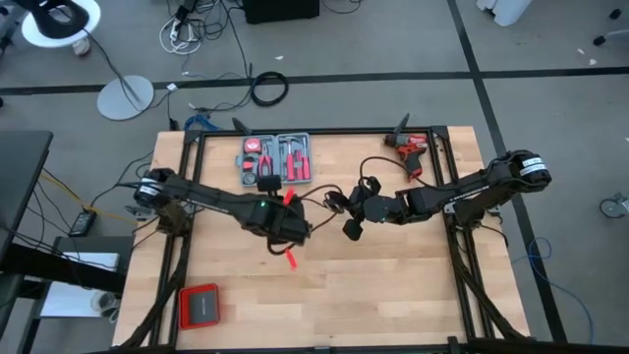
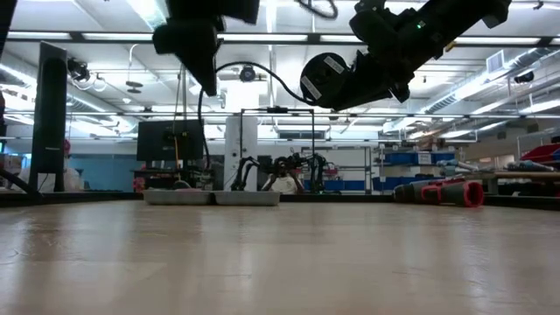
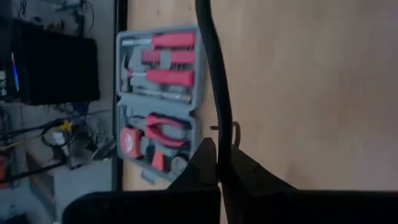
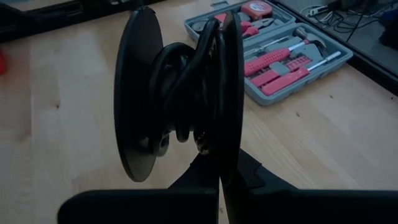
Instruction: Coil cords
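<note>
One cord [image 3: 217,87] — left claw [image 3: 219,180] clamped | one spool [image 4: 177,93] — right claw [image 4: 219,177]

Even overhead light, soft shadows, blurry wrist views (near parts)

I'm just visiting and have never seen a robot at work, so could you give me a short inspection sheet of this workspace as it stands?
Surface: pale wooden table top, inside a black frame.
Job's things: thin black cable, partly wound on a black round-flanged spool, both held above the table.
Clutter: open grey tool case with red-handled tools; red and black power drill; flat red and grey box.
Grippers: left gripper shut on the cable; right gripper shut on a spool flange.
Cables: the cable hangs in an arc between the grippers in the low view; loose black wires on the floor.
Surroundings: grey floor, white lamp stand; workshop hall behind.
</note>
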